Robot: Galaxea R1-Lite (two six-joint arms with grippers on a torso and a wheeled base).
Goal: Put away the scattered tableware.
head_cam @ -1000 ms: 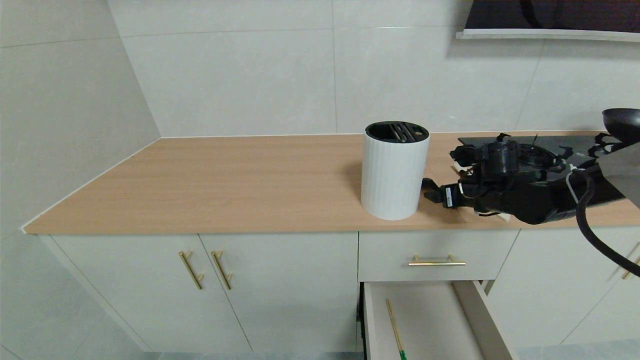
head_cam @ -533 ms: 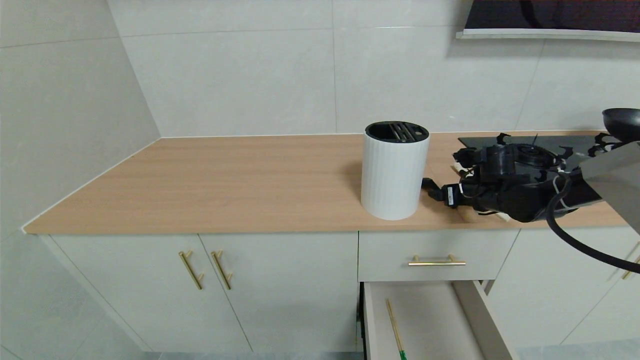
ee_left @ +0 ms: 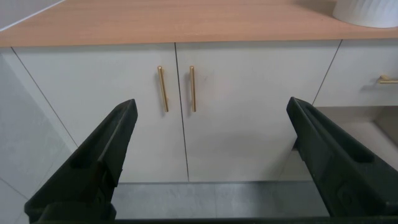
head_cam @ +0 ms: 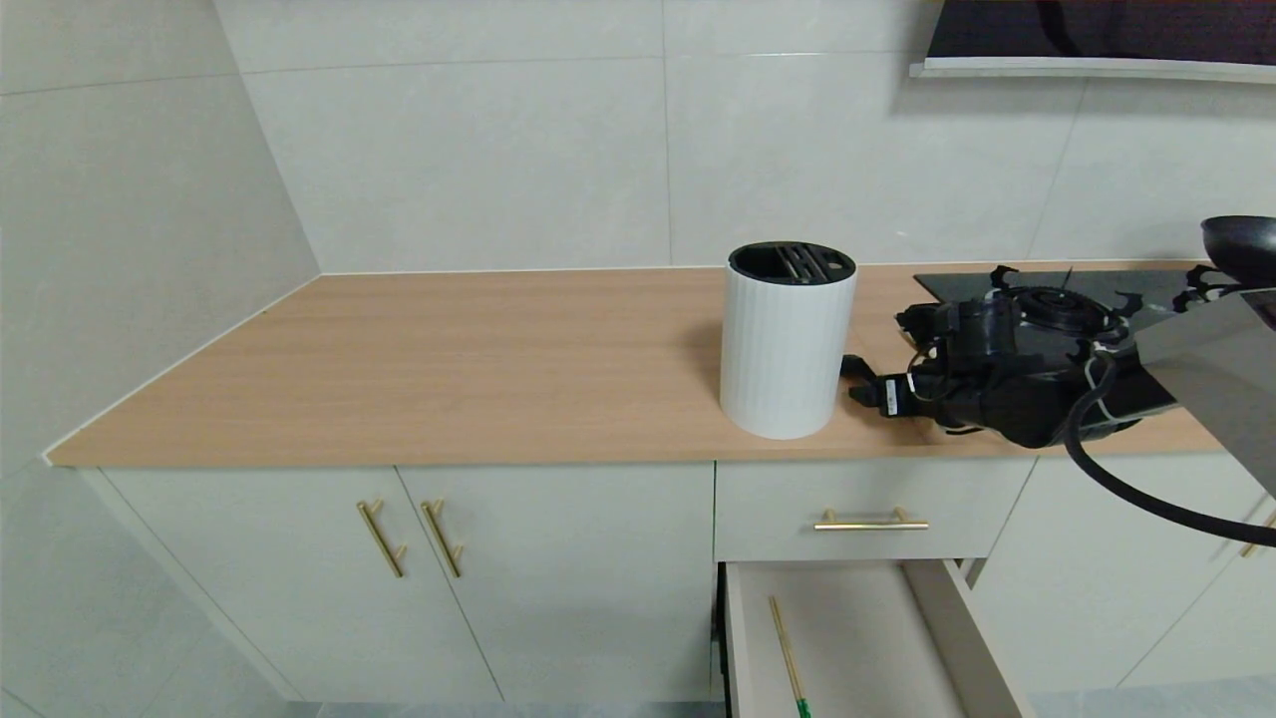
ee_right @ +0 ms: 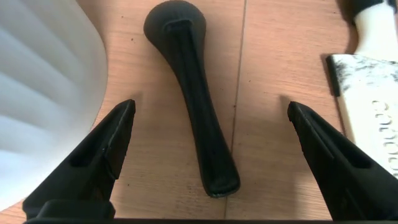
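Note:
A black utensil handle (ee_right: pixel 189 93) lies flat on the wooden counter (head_cam: pixel 498 349), just right of the white ribbed utensil holder (head_cam: pixel 787 344). My right gripper (ee_right: pixel 211 163) is open and low over the handle, one finger on each side, not touching it. In the head view the right gripper (head_cam: pixel 869 384) sits close beside the holder's base. A knife (ee_right: pixel 367 118) with a speckled blade lies beside the handle. My left gripper (ee_left: pixel 211 165) is open and holds nothing, down in front of the cabinet doors (ee_left: pixel 180 118).
A lower drawer (head_cam: pixel 847 638) is pulled open below the counter, with chopsticks (head_cam: pixel 788 658) lying in it. A gas hob (head_cam: pixel 1057 299) and a dark pan (head_cam: pixel 1241 244) are at the counter's right end. The counter's left half is bare wood.
My right arm has shifted slightly back across the counter, staying next to the holder. The pale object seen under its wrist earlier is now covered.

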